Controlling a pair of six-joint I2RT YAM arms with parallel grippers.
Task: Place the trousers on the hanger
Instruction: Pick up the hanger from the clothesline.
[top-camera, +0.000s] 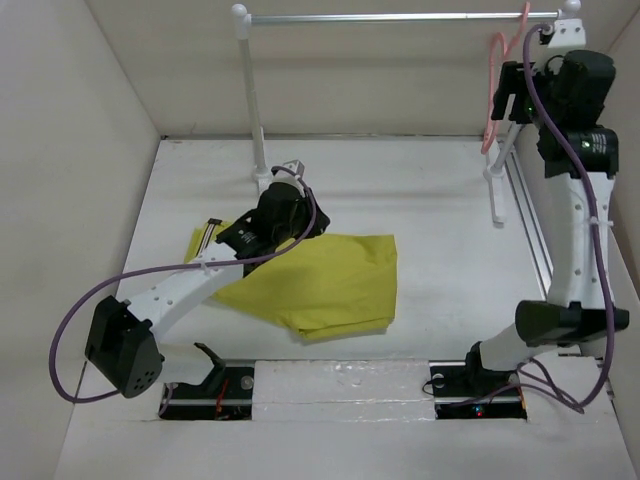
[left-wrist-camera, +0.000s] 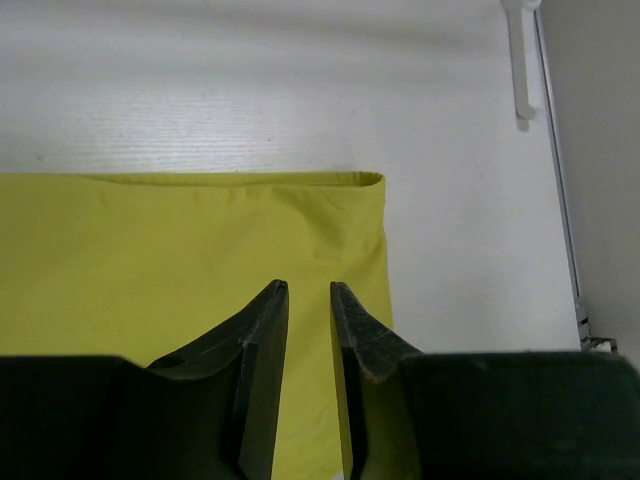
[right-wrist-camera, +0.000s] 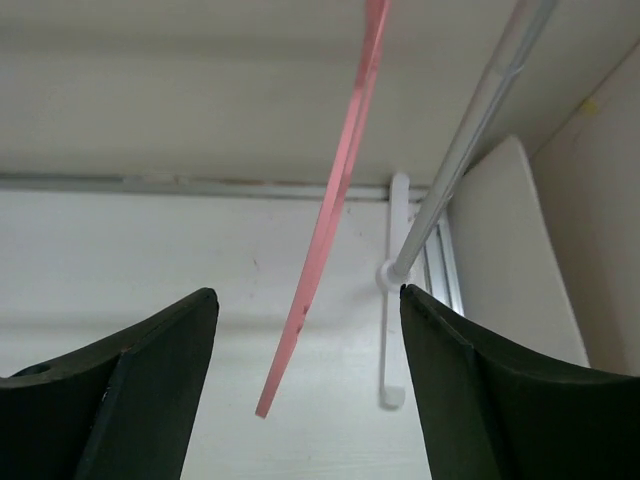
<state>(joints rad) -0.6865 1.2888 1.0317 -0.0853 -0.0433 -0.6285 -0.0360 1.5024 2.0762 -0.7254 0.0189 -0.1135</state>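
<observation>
The mustard yellow-green trousers lie folded flat on the white table; in the left wrist view the trousers fill the lower left, their far hem and right edge in sight. My left gripper hovers over them. In its own view the left gripper shows a narrow gap between the jaws, with only cloth seen below. The pink hanger hangs from the rail at the far right. My right gripper is raised beside it. In its wrist view the right gripper stands wide open around the hanger without touching it.
A white-posted rack with a metal rail spans the back; its right post runs close past my right finger. The rack's white foot and a metal track lie along the right wall. Pale walls enclose the table.
</observation>
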